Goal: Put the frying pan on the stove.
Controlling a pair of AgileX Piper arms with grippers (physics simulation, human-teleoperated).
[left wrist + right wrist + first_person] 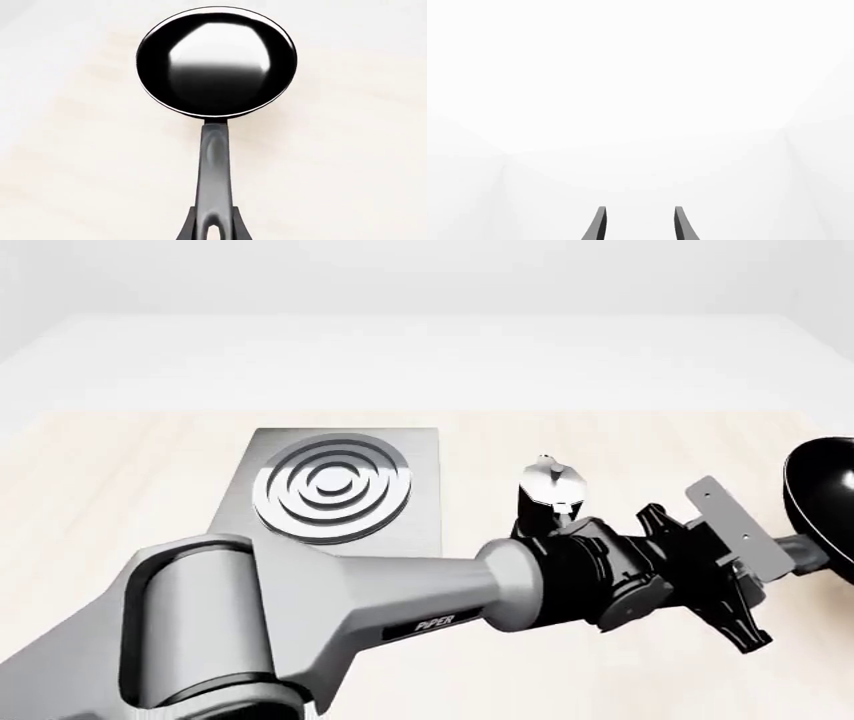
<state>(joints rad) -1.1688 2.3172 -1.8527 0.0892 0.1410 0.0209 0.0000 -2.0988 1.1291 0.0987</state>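
Left gripper [212,231] jaws clamped on long dark grey handle of round black frying pan [825,502], far right of frame. Square grey stove [340,490] upper left; keep pan level swinging across. Right gripper [639,225] jaws apart, empty.

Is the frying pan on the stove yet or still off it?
Off. The frying pan sits at the far right with its handle in the left claw, well away from the stove, whose rings are bare.
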